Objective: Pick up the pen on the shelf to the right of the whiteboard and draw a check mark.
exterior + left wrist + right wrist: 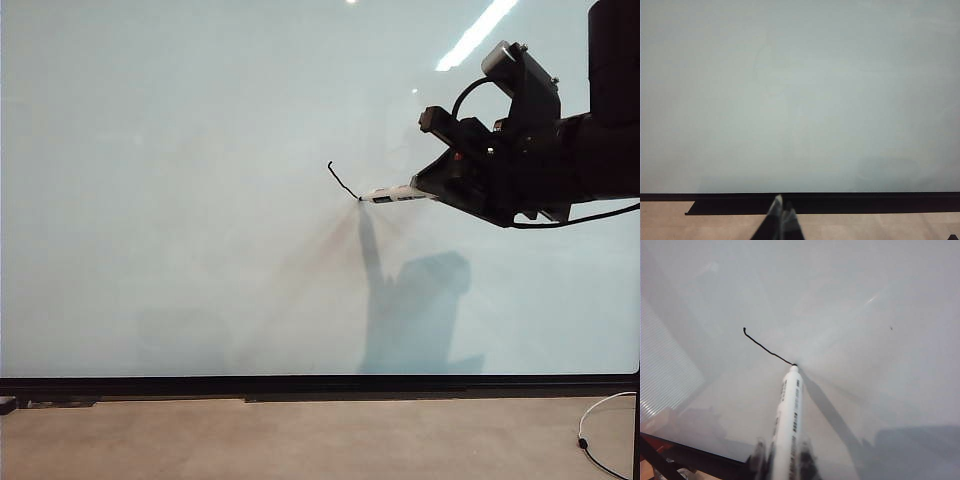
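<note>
Whiteboard [200,200]: large glossy pale board with a thin black lower frame edge, filling most of the exterior view; ceiling lights reflect near its top right, and a dark shadow of arm and marker falls on its lower right part

Pen [397,195]: slim white marker with dark markings along its barrel, held roughly level in the exterior view, dark tip pointing left and touching the board surface right of centre; in the right wrist view the pen [789,415] runs away from the camera with its tip meeting the board

Check mark [343,181]: only a short thin black stroke so far, starting with a small hook at its upper left end and slanting down to the right, where it ends at the pen tip; the same stroke [766,347] shows in the right wrist view, joined to the tip

Right gripper [432,187]: black, reaching in from the right edge of the exterior view, jaws closed narrowly around the rear of the pen barrel; its fingers [758,460] flank the barrel, blurred

Left gripper [782,210]: low in front of the board's bottom edge, well apart from the stroke, fingertips drawn together with nothing between them

Floor [300,440]: plain beige surface below the board frame, a thin cable [600,430] looping at the far right
</note>
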